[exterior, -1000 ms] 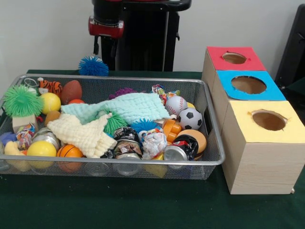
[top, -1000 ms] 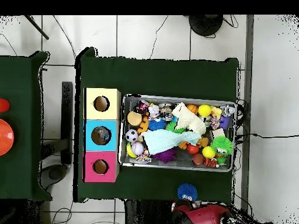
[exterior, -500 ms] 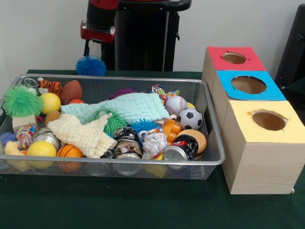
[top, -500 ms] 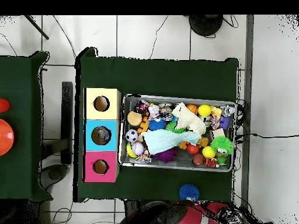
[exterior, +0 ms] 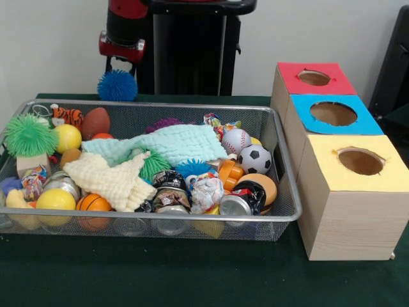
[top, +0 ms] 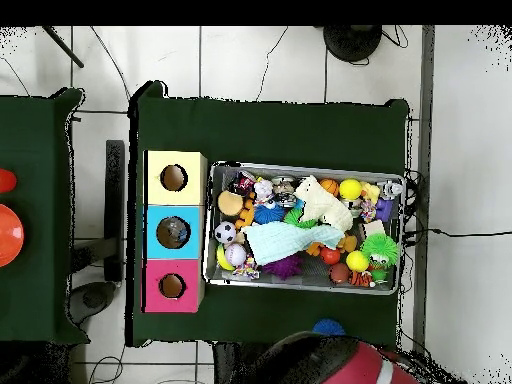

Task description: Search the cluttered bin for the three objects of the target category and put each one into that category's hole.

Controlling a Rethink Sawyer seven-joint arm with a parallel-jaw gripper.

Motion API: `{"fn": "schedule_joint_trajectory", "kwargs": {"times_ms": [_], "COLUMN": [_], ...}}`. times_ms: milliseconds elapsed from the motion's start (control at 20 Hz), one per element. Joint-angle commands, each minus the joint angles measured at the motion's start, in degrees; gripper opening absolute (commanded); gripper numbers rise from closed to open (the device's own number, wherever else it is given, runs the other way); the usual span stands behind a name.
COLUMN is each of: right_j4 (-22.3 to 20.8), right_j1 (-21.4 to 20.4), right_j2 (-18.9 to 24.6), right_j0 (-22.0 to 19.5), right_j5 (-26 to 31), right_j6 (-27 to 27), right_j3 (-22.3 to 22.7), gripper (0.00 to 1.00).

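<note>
**Spiky blue ball on the table behind the basket**

Up at the top left of the front view, the red and black arm comes down in front of its dark pedestal, and its gripper (exterior: 119, 71) has its short black fingers open around the top of a spiky blue rubber ball (exterior: 117, 86). The ball rests on the green tablecloth, behind the back rim of the bin (exterior: 192, 219), the large shallow silver wire-mesh basket that fills the left and middle of the frame.

Looking down from overhead, only a sliver of that blue ball (top: 327, 326) shows at the lower middle, just inside the table edge, with the arm's red shell bulging beneath it.

The basket is crowded. A pale mint muslin cloth (exterior: 167, 143) sprawls across its middle, and a cream knitted cloth (exterior: 115, 180) lies just left of it, toward the front. A fuzzy green spiky ball (exterior: 29, 135) sits at the far left, touching a smooth yellow ball (exterior: 67, 137). A white baseball with red stitching (exterior: 236, 141) and a small black and white football (exterior: 255, 158) sit side by side near the right end. A small orange basketball (exterior: 93, 203) rests against the front mesh.

Right of the basket, three pale wooden boxes stand in a row, each with a round hole in a coloured top: red (exterior: 314, 78) farthest back, blue (exterior: 333, 114) in the middle, yellow (exterior: 358, 162) nearest.
</note>
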Motion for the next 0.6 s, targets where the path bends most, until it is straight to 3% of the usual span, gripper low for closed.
{"fn": "schedule_joint_trajectory", "kwargs": {"times_ms": [50, 400, 450, 500, 600], "right_j4": [-0.37, -0.93, -1.86, -2.58, -2.58], "right_j1": [-1.62, -8.31, -9.16, -9.62, -9.75], "right_j2": [13.11, 14.02, 16.49, 18.03, 18.36], "right_j0": [-7.58, -6.26, -8.27, -9.35, -9.38], "right_j5": [-1.85, -5.25, -4.76, -4.18, -4.33], "right_j6": [2.96, 3.54, 2.92, 2.48, 2.56], "right_j3": [-5.24, -2.32, -1.7, -1.4, -1.34], "gripper": [1.0, 1.0, 1.0, 0.0, 0.0]}}
